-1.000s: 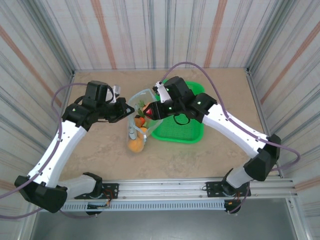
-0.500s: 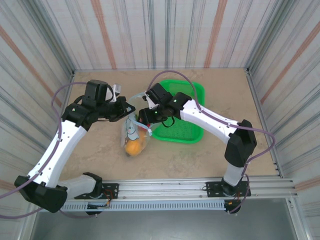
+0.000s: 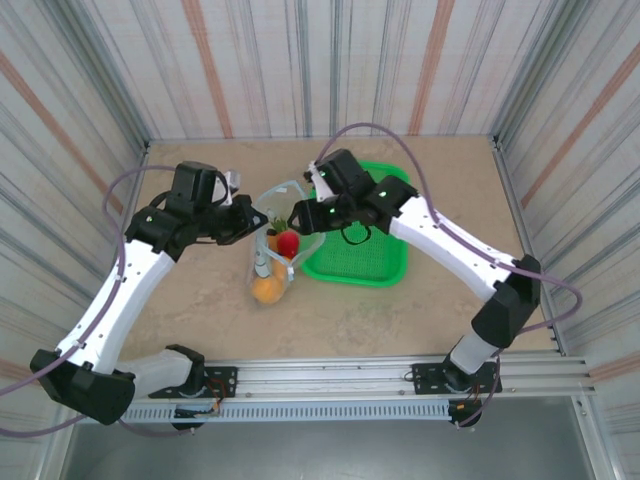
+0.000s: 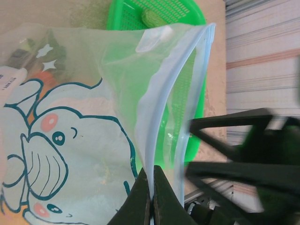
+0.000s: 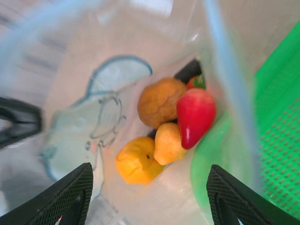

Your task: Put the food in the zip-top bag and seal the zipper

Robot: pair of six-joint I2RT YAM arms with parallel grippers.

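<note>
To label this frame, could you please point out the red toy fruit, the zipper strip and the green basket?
red toy fruit (image 5: 196, 117): right wrist view, its middle.
zipper strip (image 4: 146, 136): left wrist view, mid-length of the band.
green basket (image 3: 372, 258): top view, bare mesh floor.

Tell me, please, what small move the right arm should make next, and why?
Probably lift the right end effector straight up, clear of the zip-top bag: its jaws stand open and empty above the mouth, most of the food already lies inside, and the left end effector pinches the zipper edge.
</note>
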